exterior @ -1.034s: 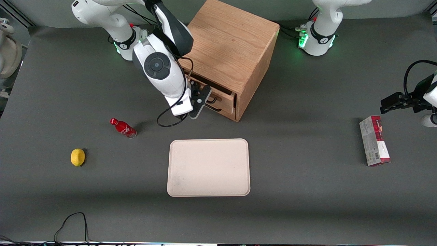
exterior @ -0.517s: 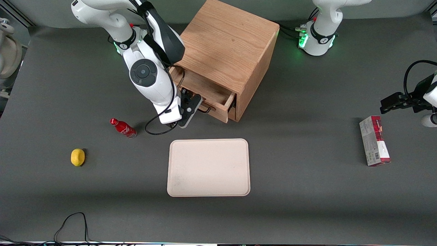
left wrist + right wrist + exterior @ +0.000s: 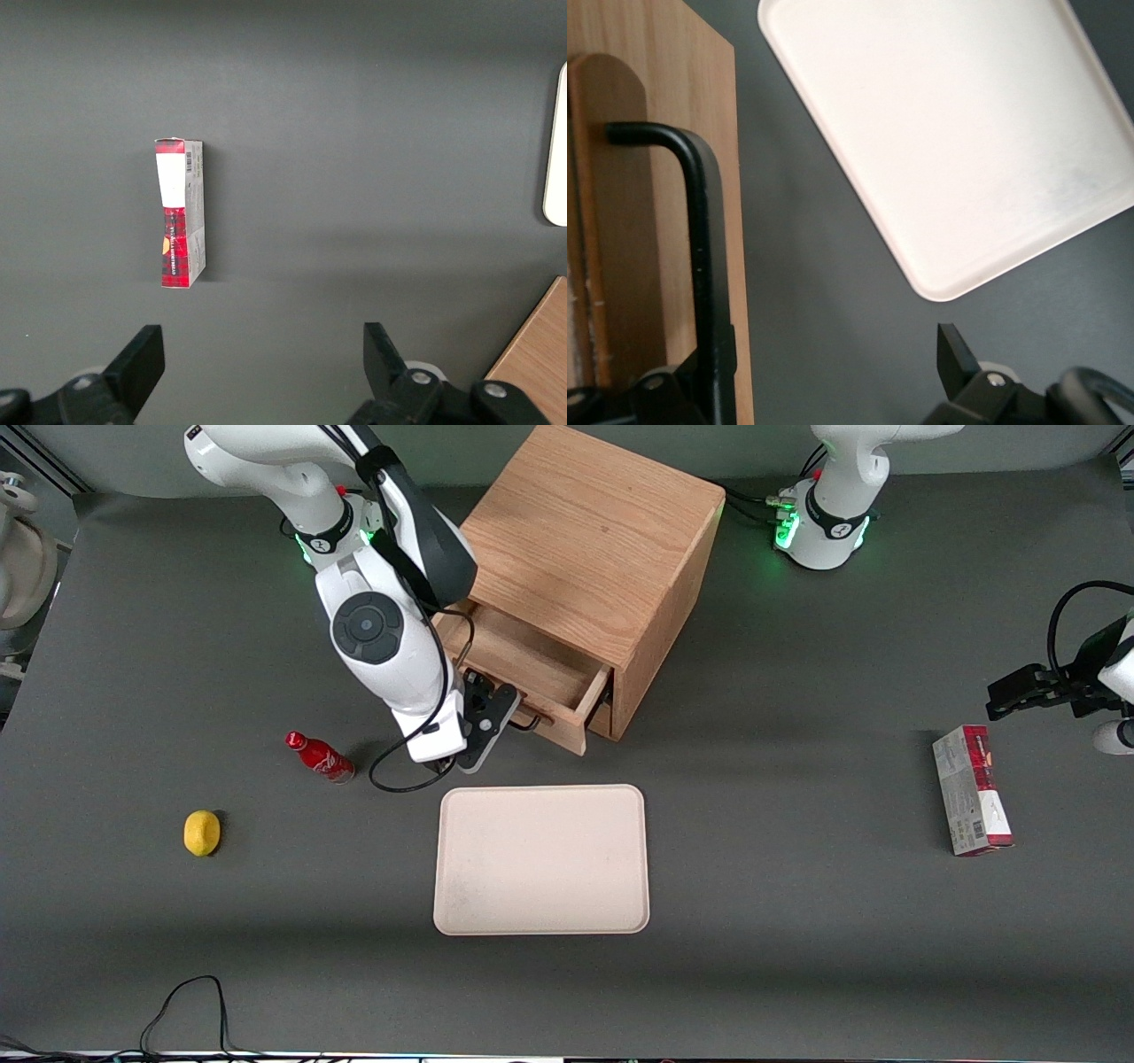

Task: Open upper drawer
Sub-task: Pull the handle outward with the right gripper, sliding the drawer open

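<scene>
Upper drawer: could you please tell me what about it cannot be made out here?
Drawer interior: front view, partly covered by the arm and the cabinet top.
Handle: right wrist view, one end cut off by the edge; front view, mostly hidden by the open gripper at it.

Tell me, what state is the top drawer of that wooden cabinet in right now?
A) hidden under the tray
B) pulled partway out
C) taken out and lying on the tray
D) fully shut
B: the upper drawer juts out of the wooden cabinet, its inside showing, with the gripper at its black handle.
</scene>
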